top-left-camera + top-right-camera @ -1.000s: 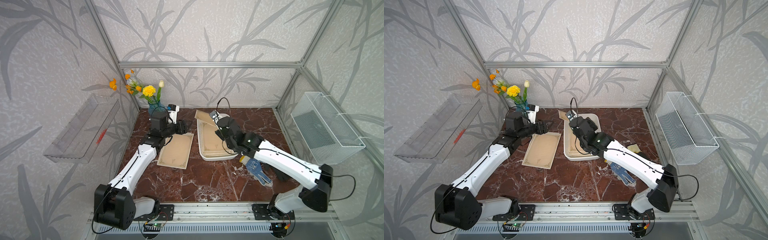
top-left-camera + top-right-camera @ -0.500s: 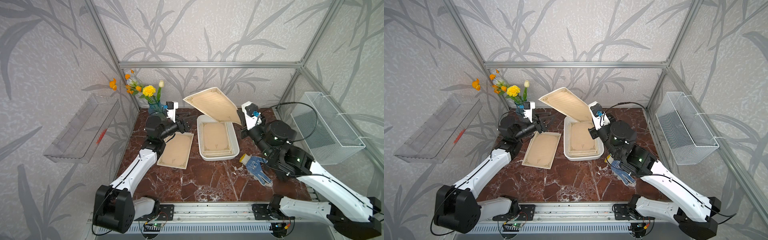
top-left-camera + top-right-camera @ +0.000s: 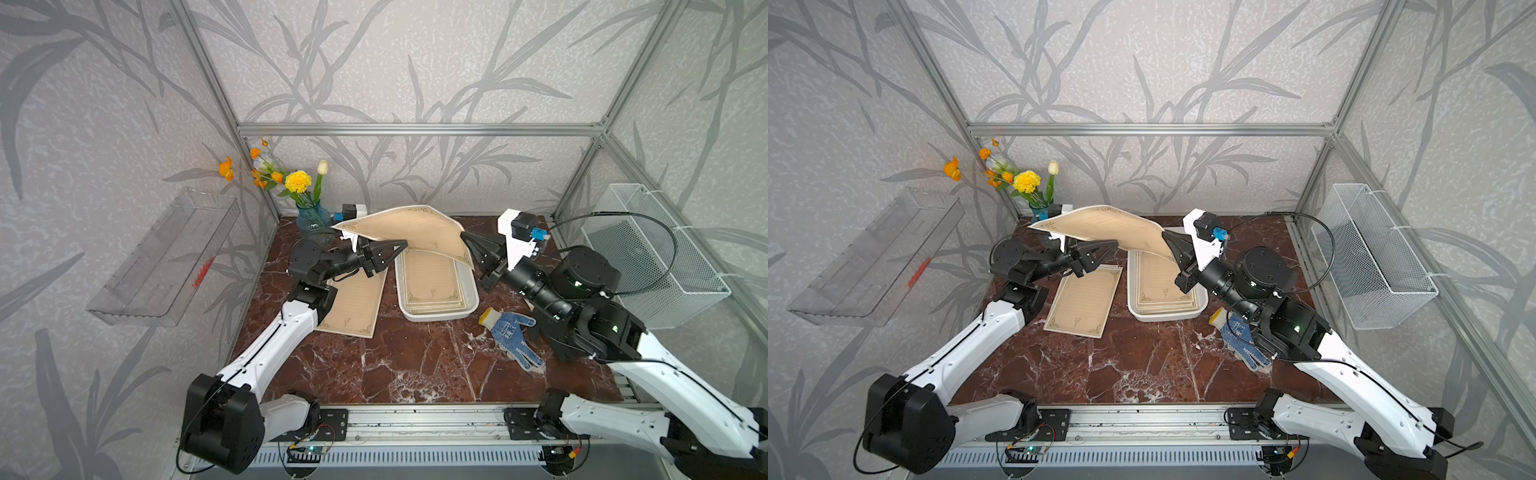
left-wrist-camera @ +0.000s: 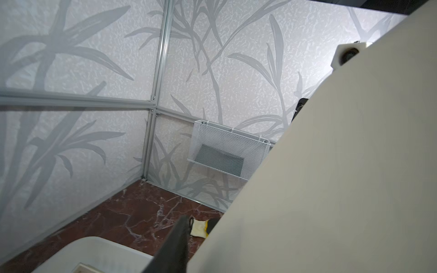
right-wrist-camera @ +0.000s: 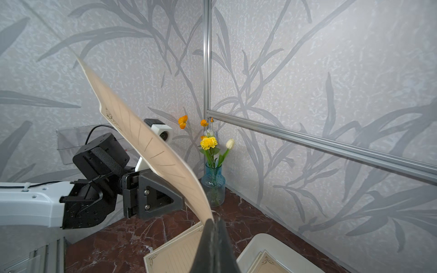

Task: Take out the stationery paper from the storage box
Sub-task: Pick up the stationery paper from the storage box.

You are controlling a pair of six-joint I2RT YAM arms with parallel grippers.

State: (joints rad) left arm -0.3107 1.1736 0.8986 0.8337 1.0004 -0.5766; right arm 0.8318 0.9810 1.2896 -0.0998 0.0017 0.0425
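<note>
One sheet of stationery paper (image 3: 411,232) hangs bowed in the air above the storage box (image 3: 436,318). My right gripper (image 3: 464,237) is shut on its right corner, and in the right wrist view the sheet (image 5: 146,144) rises from the closed fingertips (image 5: 214,221). My left gripper (image 3: 402,244) is at the sheet's near edge. Only one of its fingers (image 4: 176,245) shows beside the sheet (image 4: 331,165), which hides the other. More sheets (image 3: 430,282) lie stacked in the white box. Another sheet (image 3: 357,303) lies flat on the marble to the left of the box.
A blue vase of flowers (image 3: 311,216) stands in the back left corner. A blue and white glove (image 3: 511,336) lies to the right of the box, under my right arm. A wire basket (image 3: 648,257) hangs on the right wall, a clear shelf tray (image 3: 166,257) on the left.
My right gripper lifted a sheet out of the box, then swung it down and to the left. My left gripper moved right, to the sheet's near edge.
</note>
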